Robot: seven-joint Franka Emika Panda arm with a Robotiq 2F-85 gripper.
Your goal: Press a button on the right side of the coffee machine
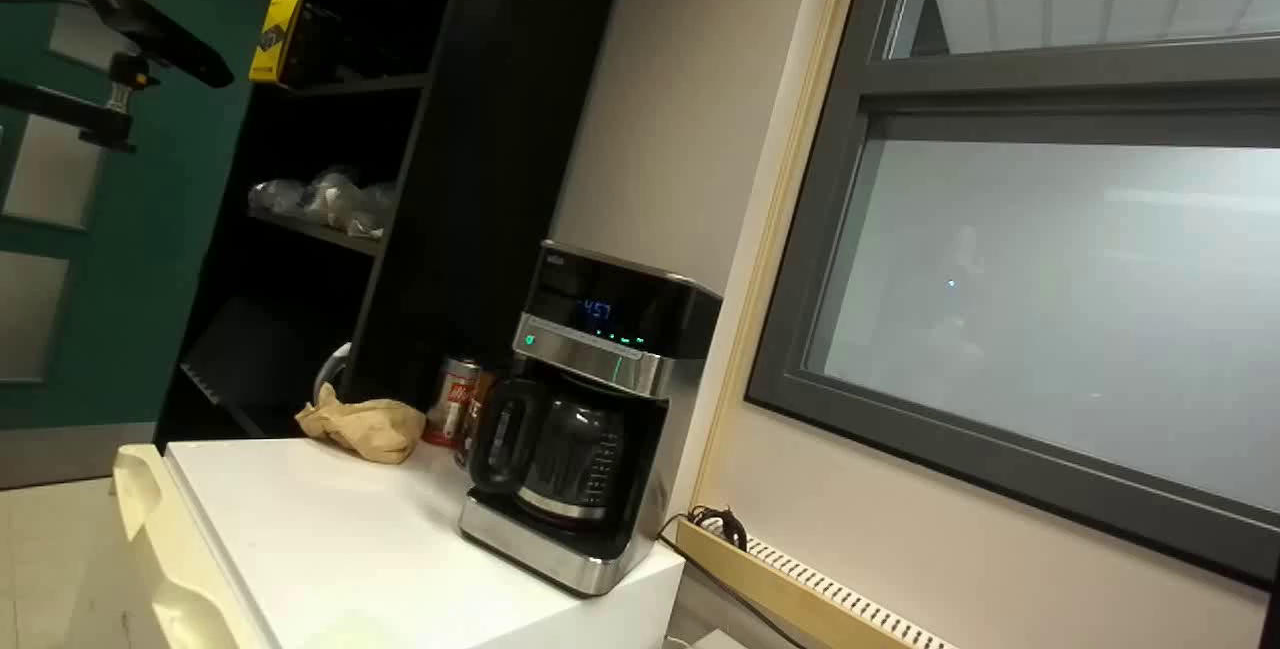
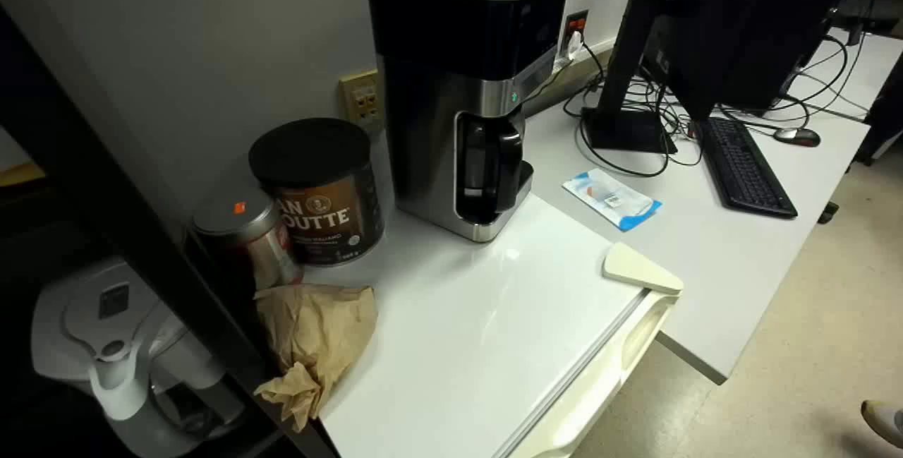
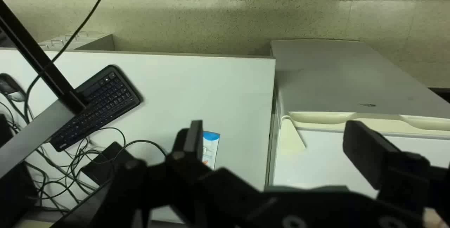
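Observation:
The coffee machine point(image 1: 690, 329) is a boxy black and silver drip maker standing on a white cabinet top; it shows in both exterior views, here too point(image 2: 430, 147). Its dark glass carafe point(image 1: 575, 459) sits inside. A blue clock display point(image 1: 596, 310) and a row of small green-lit buttons point(image 1: 620, 338) show on its upper front. A green light point(image 1: 530, 340) is on the silver band's left end. My gripper point(image 3: 274, 131) shows only in the wrist view, open and empty, above the desk and cabinet top. The coffee machine is out of the wrist view.
A brown paper bag point(image 2: 321, 338), a red can point(image 1: 452, 399) and a large coffee tub point(image 2: 324, 211) stand beside the machine. A dark shelf point(image 1: 500, 129) is close by. A desk point(image 3: 211, 91) holds a keyboard point(image 3: 105, 98), cables, a monitor stand point(image 2: 628, 126) and a blue-white packet point(image 2: 614, 198).

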